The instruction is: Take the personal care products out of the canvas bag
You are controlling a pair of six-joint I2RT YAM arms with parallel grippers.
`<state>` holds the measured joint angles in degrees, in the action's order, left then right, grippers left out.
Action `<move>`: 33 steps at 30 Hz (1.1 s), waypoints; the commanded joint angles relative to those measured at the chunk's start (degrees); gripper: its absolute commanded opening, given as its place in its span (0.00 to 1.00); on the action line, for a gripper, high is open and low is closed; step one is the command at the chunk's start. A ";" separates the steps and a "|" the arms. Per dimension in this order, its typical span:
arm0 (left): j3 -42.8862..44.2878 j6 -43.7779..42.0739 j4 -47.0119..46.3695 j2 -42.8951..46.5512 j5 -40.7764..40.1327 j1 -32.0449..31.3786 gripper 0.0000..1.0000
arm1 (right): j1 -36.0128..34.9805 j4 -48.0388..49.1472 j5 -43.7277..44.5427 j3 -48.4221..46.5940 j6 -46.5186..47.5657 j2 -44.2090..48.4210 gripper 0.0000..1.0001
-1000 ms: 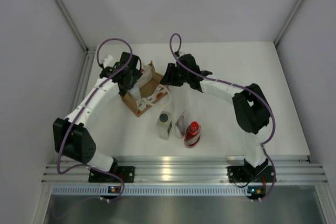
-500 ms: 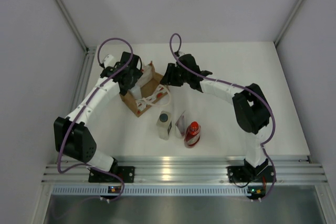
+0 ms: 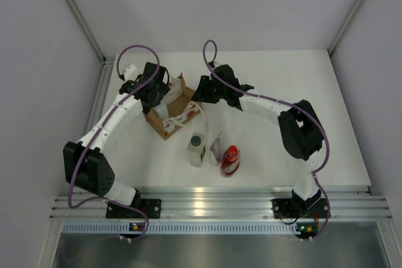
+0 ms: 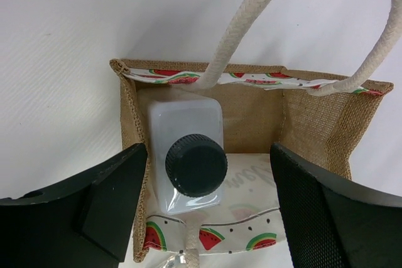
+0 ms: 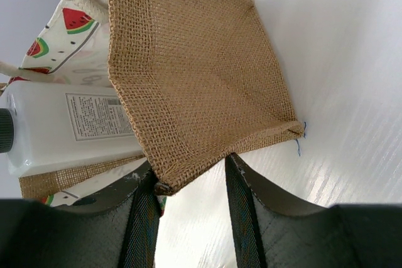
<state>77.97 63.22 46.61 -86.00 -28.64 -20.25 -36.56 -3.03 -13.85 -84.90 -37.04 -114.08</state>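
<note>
The canvas bag (image 3: pixel 178 108) lies tipped at the back left, its mouth toward my left gripper (image 3: pixel 160 94). In the left wrist view a white bottle with a dark round cap (image 4: pixel 187 162) stands inside the bag (image 4: pixel 314 123), and my left gripper (image 4: pixel 207 202) is open, one finger on each side of the bottle without touching it. My right gripper (image 5: pixel 191 177) is part open at the bag's burlap bottom corner (image 5: pixel 195 73); the same bottle (image 5: pixel 63 130) shows beside it. Outside the bag stand another white bottle (image 3: pixel 196 149), a white tube (image 3: pixel 217 147) and a red bottle (image 3: pixel 230 160).
The bag's white rope handles (image 4: pixel 242 26) loop out over the table past the bag mouth. The three items outside the bag stand close together in front of it, between the two arms. Grey walls close in the table on the left, right and back.
The left arm has shifted very slightly near the bag mouth. The bag, the right gripper and the items outside have not moved.
</note>
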 commanded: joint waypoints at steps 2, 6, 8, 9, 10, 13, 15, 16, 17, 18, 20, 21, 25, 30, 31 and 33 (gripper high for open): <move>-0.28 -2.05 -1.08 3.20 -3.61 0.12 0.84 | 0.78 -0.58 -0.74 -2.63 0.83 -0.70 0.41; 0.95 -3.19 -1.17 1.97 -4.05 0.12 0.84 | 0.78 -0.58 -1.01 -2.72 0.74 -0.70 0.41; 1.30 -3.54 -1.26 1.62 -4.58 0.12 0.84 | 0.70 -0.66 -0.83 -2.55 0.91 -0.62 0.41; 1.56 -3.80 -1.43 1.45 -4.84 0.21 0.84 | 0.70 -0.66 -0.83 -2.46 1.00 -0.44 0.41; 1.74 -4.07 -1.61 1.01 -5.02 0.39 0.84 | 0.70 -0.66 -0.92 -2.46 1.00 -0.44 0.41; 1.83 -4.51 -1.78 0.57 -5.37 0.56 0.84 | 0.70 -0.66 -0.74 -2.37 1.09 -0.35 0.41; 1.66 -5.30 -2.84 0.04 -5.37 0.65 0.84 | 0.70 -0.75 -0.83 -2.46 1.09 -0.35 0.41; 1.57 -5.56 -3.28 -0.13 -5.37 0.74 0.84 | 0.78 -0.67 -0.83 -2.46 1.00 -0.44 0.41; 1.65 -5.65 -3.45 -0.66 -5.28 0.91 0.84 | 0.78 -0.66 -1.01 -2.55 1.00 -0.44 0.41; 1.57 -5.57 -3.46 -0.84 -5.28 0.91 0.84 | 0.70 -0.66 -1.01 -2.55 0.91 -0.53 0.41; 0.87 -5.83 -4.76 -1.01 -5.37 0.92 0.84 | 0.70 -0.75 -1.01 -2.63 1.00 -0.44 0.41; 0.34 -6.61 -5.47 -1.02 -5.20 0.91 0.84 | 0.70 -0.67 -0.92 -2.55 1.00 -0.53 0.41; -1.07 -7.23 -7.58 -0.58 -5.02 1.09 0.84 | 0.70 -0.75 -1.01 -2.64 1.09 -0.53 0.41; -1.77 -8.29 -8.99 0.39 -5.02 1.09 0.85 | 0.70 -0.67 -1.01 -2.72 1.00 -0.61 0.41; -1.77 -8.38 -9.08 0.65 -4.93 1.18 0.85 | 0.70 -0.75 -1.01 -2.72 0.91 -0.61 0.41; -1.95 -8.55 -9.34 0.74 -4.93 1.27 0.85 | 0.70 -0.75 -1.18 -2.72 0.91 -0.70 0.41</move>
<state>76.38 55.53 40.45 -87.00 -32.47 -19.49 -36.56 -3.05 -14.13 -84.90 -37.04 -114.08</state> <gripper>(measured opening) 0.845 0.412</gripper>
